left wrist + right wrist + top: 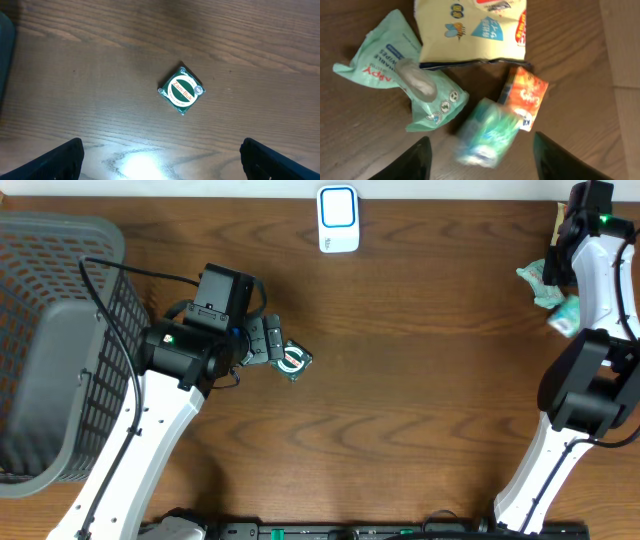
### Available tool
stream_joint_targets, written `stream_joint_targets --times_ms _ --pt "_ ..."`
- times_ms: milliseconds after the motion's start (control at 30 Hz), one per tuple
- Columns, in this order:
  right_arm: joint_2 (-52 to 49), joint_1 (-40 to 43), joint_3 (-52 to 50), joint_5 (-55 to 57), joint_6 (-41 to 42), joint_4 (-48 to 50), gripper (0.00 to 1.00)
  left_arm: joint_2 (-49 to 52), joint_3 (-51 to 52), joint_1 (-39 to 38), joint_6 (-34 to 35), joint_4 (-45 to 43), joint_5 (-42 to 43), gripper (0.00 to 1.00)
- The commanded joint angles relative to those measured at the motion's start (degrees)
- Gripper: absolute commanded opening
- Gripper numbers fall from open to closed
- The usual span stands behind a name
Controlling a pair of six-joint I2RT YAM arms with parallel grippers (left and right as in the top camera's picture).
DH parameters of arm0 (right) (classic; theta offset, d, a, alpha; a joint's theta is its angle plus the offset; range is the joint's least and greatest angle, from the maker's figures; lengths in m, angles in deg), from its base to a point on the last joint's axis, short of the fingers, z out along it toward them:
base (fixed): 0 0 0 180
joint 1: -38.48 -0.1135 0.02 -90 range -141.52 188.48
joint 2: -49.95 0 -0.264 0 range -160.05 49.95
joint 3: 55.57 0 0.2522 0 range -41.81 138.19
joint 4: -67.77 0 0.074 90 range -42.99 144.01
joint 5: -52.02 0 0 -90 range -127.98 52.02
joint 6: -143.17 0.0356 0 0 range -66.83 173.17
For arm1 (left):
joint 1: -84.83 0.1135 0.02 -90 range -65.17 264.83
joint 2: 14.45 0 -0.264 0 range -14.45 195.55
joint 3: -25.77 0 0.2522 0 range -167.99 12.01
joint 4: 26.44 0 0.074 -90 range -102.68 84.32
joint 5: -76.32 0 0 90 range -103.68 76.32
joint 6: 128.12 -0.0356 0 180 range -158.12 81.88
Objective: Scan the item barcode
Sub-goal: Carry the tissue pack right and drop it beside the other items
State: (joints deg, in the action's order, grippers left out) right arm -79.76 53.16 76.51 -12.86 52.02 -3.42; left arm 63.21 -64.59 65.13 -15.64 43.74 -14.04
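The left arm [160, 410] comes up from the near left corner of the bench [420, 400] and bends inward, its wrist turned so the camera looks down at a slant. The left tool [161, 150] hangs above the wood with its jaws spread wide and nothing between them; only the two dark fingertips [65, 160] show, at the bottom corners of the left wrist view. A small square green packet [181, 90] lies flat on the bench just ahead of that tool, turned like a diamond, with a round white and green label facing up. From overhead it sits left of the bench's middle, well apart from the white and blue scanner [338, 218] at the far edge. A grey basket [60, 240] stands at the far left, beside the arm.

The right arm [600, 270] rises from the near right side and reaches to the far right corner. The right tool [480, 150] points down over a cluster of packets, its jaws standing apart with clear space on either side of a blurred blue-green pack [487, 132] below them; neither finger touches it. Around that pack lie a mint green wipes pouch [402, 80], a yellow bag [470, 30] and a small orange packet [525, 97], which touches or overlaps the blurred pack's right side.
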Motion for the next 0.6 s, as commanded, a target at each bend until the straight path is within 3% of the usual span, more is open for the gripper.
stream_joint_targets --times_ms 0,233,267,333,467,567 --pt "-0.1 -0.5 0.0 -2.6 1.5 0.0 0.62 -0.2 -0.9 0.1 -0.3 0.1 -0.5 0.98" --pt "-0.1 -1.6 0.0 -34.5 1.5 0.4 0.64 -0.2 -0.9 0.1 -0.3 0.1 -0.5 0.98" --pt "-0.1 -2.2 0.0 -45.2 1.5 0.4 0.64 -0.2 -0.9 0.1 -0.3 0.1 -0.5 0.98" --pt "-0.1 -3.0 0.0 -54.9 1.5 0.4 0.64 -0.2 -0.9 0.1 -0.3 0.1 -0.5 0.98" --pt "-0.1 -5.7 0.0 -66.3 1.5 -1.4 0.65 -0.2 -0.9 0.1 -0.3 0.1 -0.5 0.98" --pt "-0.1 -9.0 0.0 -68.4 1.5 -4.2 0.69 -0.2 -0.9 0.1 -0.3 0.1 -0.5 0.98"
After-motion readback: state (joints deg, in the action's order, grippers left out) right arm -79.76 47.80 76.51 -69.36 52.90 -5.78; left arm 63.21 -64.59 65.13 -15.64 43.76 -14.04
